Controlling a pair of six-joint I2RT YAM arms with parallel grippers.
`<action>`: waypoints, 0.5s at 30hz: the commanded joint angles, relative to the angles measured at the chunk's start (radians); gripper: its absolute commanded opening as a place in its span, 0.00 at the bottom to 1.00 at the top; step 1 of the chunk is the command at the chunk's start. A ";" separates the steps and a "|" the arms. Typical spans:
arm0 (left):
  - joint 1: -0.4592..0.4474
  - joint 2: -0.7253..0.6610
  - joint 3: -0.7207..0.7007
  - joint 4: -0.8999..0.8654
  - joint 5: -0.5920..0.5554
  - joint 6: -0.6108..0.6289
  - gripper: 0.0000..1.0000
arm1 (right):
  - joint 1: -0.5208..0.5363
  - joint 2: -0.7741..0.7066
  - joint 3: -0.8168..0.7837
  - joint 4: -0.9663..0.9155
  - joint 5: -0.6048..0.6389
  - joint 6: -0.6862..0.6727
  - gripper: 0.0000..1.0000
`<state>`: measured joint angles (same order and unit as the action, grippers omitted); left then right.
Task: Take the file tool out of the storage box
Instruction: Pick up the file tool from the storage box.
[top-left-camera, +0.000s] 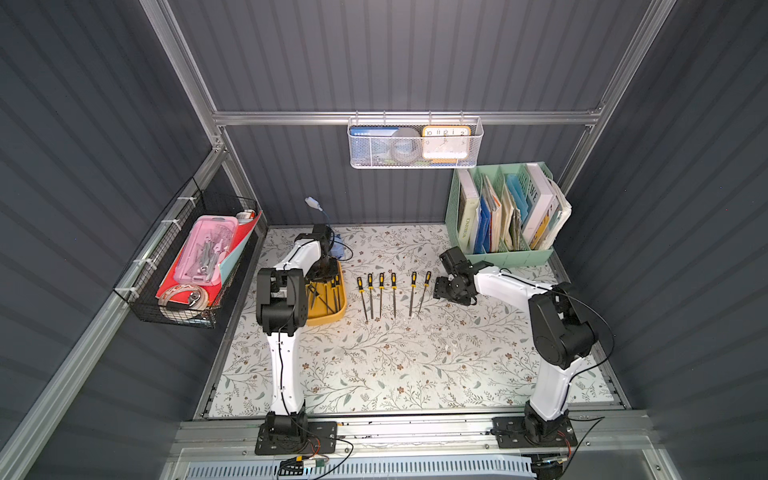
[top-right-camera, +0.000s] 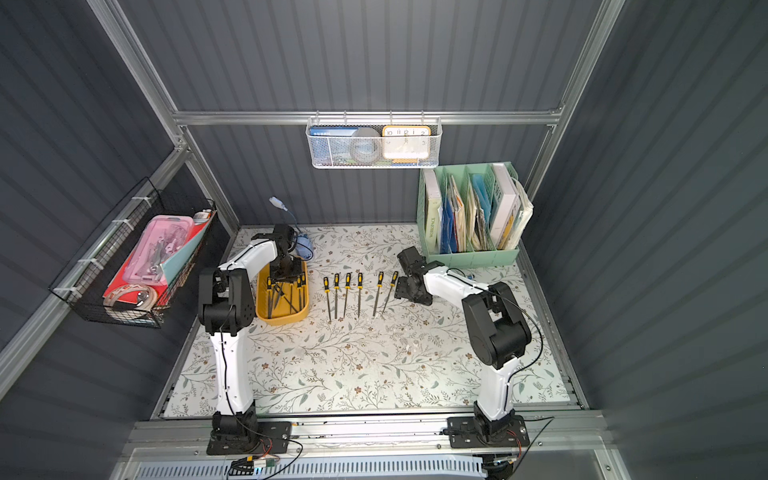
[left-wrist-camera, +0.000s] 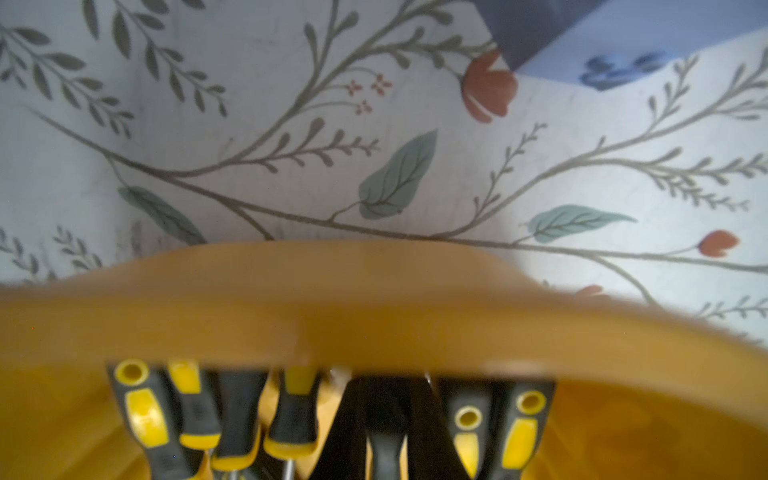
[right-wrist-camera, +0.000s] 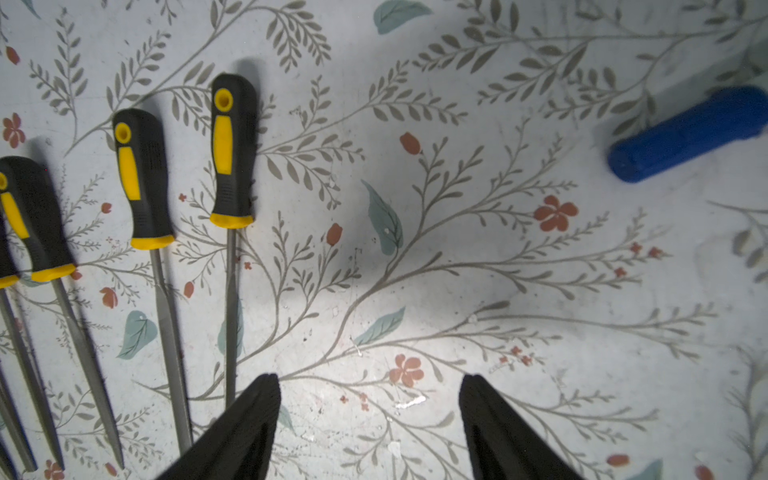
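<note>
Nearest, six files (top-left-camera: 393, 291) lie in a row on the counter (top-left-camera: 415, 365), already out of the box (top-right-camera: 282, 318). The right claw (right-wrist-camera: 370, 382) hangs wide and empty beside them. Farther back, the left claw (left-wrist-camera: 388, 390) sits in the box, pinched narrow on one file (left-wrist-camera: 386, 449), not yet lifted. Roughly half the job looks done. Several more lie inside, but their count and blades are blurred or hidden.
</note>
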<state>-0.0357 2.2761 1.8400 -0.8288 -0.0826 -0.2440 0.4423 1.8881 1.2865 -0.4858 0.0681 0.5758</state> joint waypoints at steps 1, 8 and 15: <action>-0.007 0.010 0.039 -0.033 -0.022 -0.020 0.00 | 0.003 0.005 0.014 -0.014 0.011 0.006 0.74; -0.007 -0.115 0.172 -0.004 -0.027 -0.024 0.00 | 0.014 -0.009 0.062 -0.023 -0.002 -0.018 0.74; -0.011 -0.341 -0.013 0.391 0.342 -0.056 0.00 | -0.008 -0.104 0.167 0.077 -0.256 -0.102 0.78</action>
<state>-0.0399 2.0193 1.8862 -0.6300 0.0872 -0.2665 0.4473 1.8515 1.4086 -0.4862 -0.0319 0.5243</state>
